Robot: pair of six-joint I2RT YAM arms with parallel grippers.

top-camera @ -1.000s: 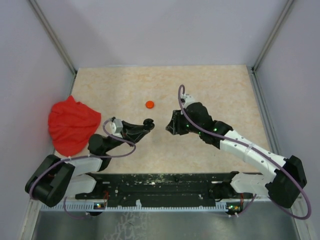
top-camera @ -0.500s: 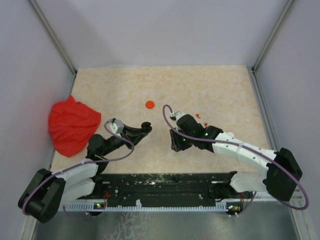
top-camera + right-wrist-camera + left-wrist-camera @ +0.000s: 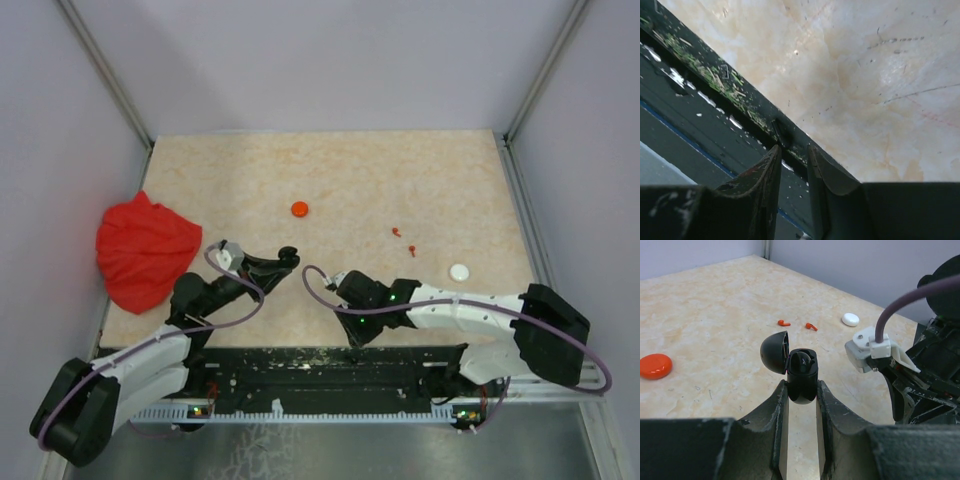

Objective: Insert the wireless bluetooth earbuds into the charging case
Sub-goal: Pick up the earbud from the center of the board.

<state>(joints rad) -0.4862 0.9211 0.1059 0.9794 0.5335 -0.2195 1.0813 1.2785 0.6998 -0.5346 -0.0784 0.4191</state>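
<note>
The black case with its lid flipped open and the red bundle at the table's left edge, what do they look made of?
The black egg-shaped charging case looks like hard moulded plastic, semi-gloss: soft highlights sit on its smooth lid. The red crumpled cloth looks like matte fabric, going by its folds and creases.

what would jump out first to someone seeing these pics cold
The crumpled red cloth at the table's left edge catches the eye first. Next comes the left gripper near the front middle, pinching a black charging case with its lid open. Two tiny orange-red earbuds lie loose on the table right of centre, and an orange disc sits alone further back.
</note>
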